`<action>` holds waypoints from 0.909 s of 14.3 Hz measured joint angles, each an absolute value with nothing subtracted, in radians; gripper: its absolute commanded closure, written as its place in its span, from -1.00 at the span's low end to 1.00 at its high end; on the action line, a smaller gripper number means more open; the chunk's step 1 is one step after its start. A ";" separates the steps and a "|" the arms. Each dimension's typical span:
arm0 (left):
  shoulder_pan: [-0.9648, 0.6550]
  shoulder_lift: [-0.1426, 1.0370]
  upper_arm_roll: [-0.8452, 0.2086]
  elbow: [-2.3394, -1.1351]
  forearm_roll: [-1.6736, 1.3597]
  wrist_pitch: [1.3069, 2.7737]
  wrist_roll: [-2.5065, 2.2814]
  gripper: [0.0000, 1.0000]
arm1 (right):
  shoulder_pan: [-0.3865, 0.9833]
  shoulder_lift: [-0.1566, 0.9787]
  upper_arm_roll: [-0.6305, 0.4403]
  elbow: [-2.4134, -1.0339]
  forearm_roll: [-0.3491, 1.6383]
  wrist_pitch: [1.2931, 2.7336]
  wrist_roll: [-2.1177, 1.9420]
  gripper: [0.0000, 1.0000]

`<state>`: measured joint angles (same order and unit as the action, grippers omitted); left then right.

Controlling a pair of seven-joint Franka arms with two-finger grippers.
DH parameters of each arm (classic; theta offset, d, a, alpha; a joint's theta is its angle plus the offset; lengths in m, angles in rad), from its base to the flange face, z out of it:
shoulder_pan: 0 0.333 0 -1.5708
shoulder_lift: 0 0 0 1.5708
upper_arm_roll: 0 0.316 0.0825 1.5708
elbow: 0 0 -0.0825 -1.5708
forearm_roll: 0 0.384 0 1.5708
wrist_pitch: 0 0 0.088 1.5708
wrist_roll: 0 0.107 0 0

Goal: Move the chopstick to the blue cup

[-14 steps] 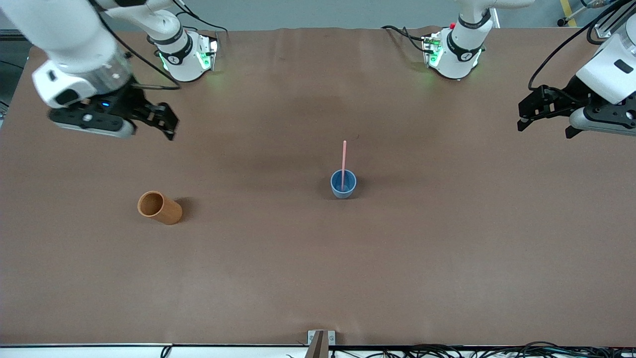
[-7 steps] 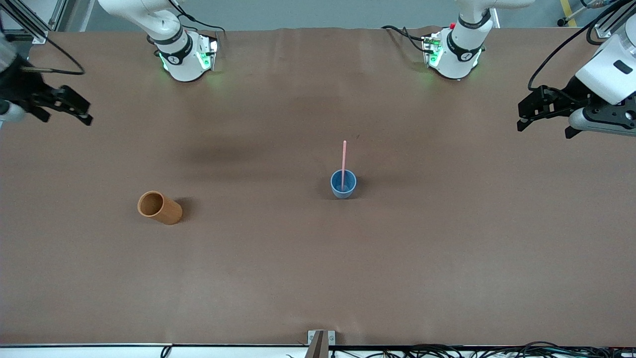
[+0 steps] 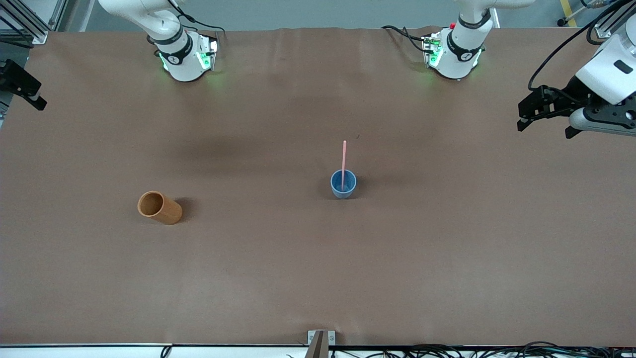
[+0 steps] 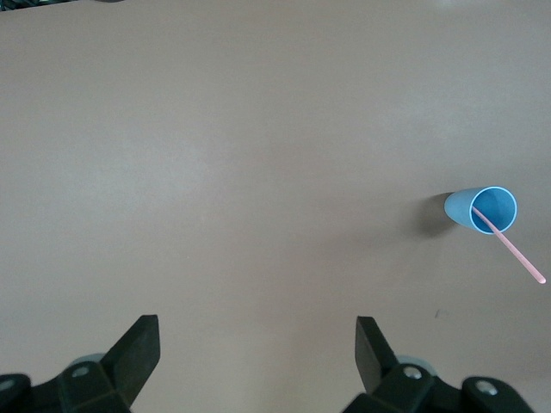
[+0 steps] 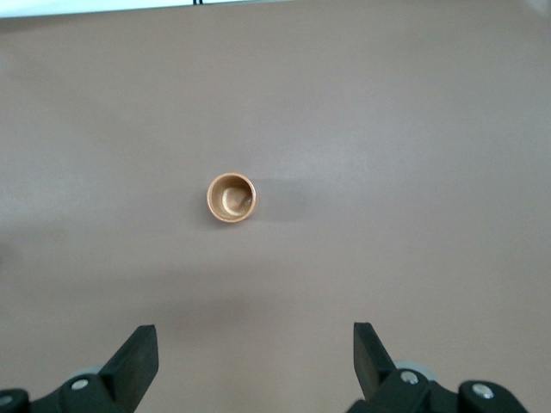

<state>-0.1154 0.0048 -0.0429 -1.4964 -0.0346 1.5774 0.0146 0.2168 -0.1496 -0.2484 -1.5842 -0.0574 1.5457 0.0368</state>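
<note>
Both pincers gape empty, the left pincer [image 3: 544, 112] at the frame's right edge, the right pincer [image 3: 22, 89] at its left edge, while mid-frame the chopstick [image 3: 343, 161] stands in the blue cup [image 3: 343, 184]: task looks done.

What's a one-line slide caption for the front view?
Chopstick stands in the blue cup, orange cup empty; left gripper and right gripper open at the table ends.

The light-blue blue cup [image 3: 343, 184] stands upright near the tabletop's [image 3: 318, 278] middle. The thin pale-pink chopstick [image 3: 343, 161] stands in the blue cup, leaning on its rim, upper half protruding.
</note>
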 measured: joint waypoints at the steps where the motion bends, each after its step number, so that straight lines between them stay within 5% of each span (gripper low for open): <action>1: -0.115 0.005 -0.043 -1.496 -0.035 1.577 0.015 -1.00 | 0.217 -0.124 -0.248 -1.559 -0.057 1.533 0.037 -1.00; 9: -0.115 0.005 -0.043 -1.495 -0.035 1.577 0.015 -1.00 | 0.209 -0.037 -0.241 -1.463 -0.056 1.454 0.035 -1.00; 13: -0.115 0.005 -0.043 -1.495 -0.035 1.577 0.015 -1.00 | 0.085 -0.027 -0.116 -1.447 -0.044 1.419 0.027 -1.00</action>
<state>-0.1153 0.0048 -0.0429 -1.4954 -0.0346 1.5774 0.0146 0.0850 -0.0268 -0.1163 -1.4468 -0.0436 1.4188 0.0270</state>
